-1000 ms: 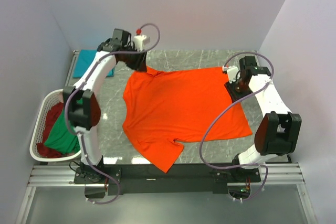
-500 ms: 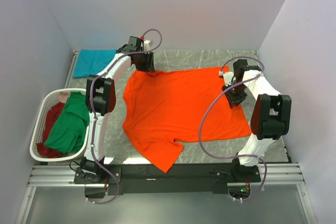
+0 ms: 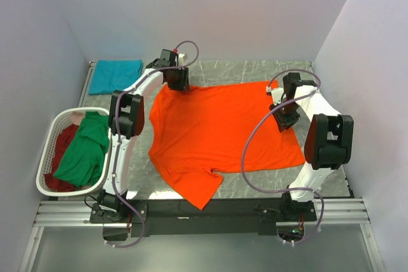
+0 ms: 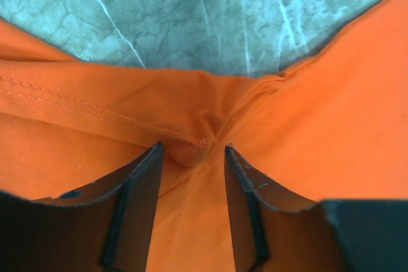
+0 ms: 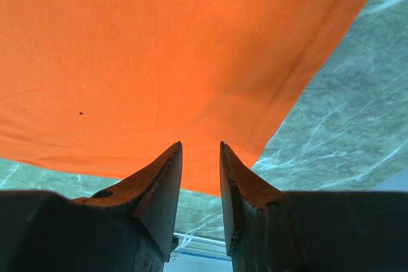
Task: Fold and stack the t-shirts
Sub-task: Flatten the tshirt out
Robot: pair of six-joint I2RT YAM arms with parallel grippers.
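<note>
orange t-shirt is spread flat across the middle of the grey marbled table, neck end to the left, hem to the right. one sleeve is laid toward the far left; the other reaches the table's near edge.

left gripper is set down on the far-left corner of that shirt, by the far sleeve. in the left wrist view its fingers are seen partly apart, neither wide nor tight. a small pucker of orange cloth with a stitched seam is gathered between the tips. whether that pucker is actually pinched cannot be told.

right gripper is placed at the shirt's right edge, about midway along the hem. in the right wrist view only a narrow gap is seen between the two tips. flat orange cloth with its near edge is seen straight through the gap, bare marble just beside it. the jaws are noted as narrowly parted, not closed on cloth.

teal t-shirt is laid as a flat rectangle at the far left, well apart from the orange one.

white slatted basket is stood at the left side. green t-shirt is draped in it over dark red t-shirt.
</note>
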